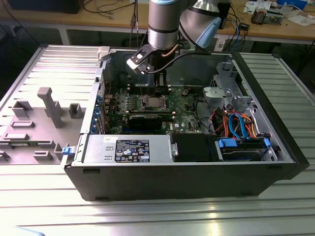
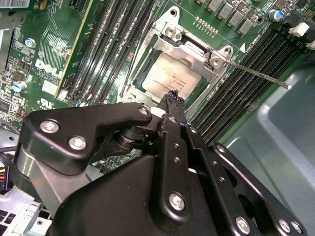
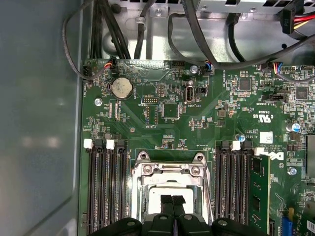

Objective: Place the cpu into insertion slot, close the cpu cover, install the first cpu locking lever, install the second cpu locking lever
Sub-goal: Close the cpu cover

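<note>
Light: bright, even, overhead. Glare: pale streaks lay across the near table (image 1: 162, 219); faint sheen on the cpu (image 2: 167, 78). Shadow: case (image 1: 172, 183) interior was dimmer.

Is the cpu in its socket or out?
In. The cpu lies flat within the socket rim, silver top showing, beside the gripper.

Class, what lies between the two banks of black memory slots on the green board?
The insertion slot, holding the cpu; both wrist views show it.

Flat square silver-grey cpu (image 2: 165, 76) lies in silver-rimmed square insertion slot (image 1: 152, 102), thin metal-frame cpu cover (image 2: 189, 46) on top. Long black memory slots (image 3: 106, 191) flank both sides. My gripper (image 3: 172, 200) directly above.
</note>
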Motion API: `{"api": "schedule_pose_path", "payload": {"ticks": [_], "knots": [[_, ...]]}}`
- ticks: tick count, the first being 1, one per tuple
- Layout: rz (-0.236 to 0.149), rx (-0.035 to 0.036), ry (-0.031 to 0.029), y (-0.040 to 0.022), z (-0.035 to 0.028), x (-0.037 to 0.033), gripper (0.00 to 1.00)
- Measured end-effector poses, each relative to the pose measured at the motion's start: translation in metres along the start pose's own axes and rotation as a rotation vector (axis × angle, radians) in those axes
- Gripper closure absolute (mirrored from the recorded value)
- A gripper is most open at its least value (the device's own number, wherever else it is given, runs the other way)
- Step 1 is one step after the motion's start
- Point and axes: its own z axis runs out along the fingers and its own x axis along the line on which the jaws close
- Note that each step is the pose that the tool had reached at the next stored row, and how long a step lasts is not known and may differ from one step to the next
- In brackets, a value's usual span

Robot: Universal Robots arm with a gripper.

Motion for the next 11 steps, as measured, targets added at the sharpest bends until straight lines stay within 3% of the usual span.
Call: {"api": "schedule_pose_path", "payload": {"ticks": [3, 4, 5, 11], "knots": [[0.0, -0.0014, 0.0004, -0.0032, 0.0035, 0.0003, 0.89], [-0.002, -0.0018, 0.0001, -0.0177, 0.0104, 0.0009, 0.89], [-0.005, -0.0018, 0.0001, -0.0323, 0.0213, 0.0016, 0.89], [-0.005, -0.0014, -0.0001, -0.0329, 0.0249, 0.0017, 0.89]]}}
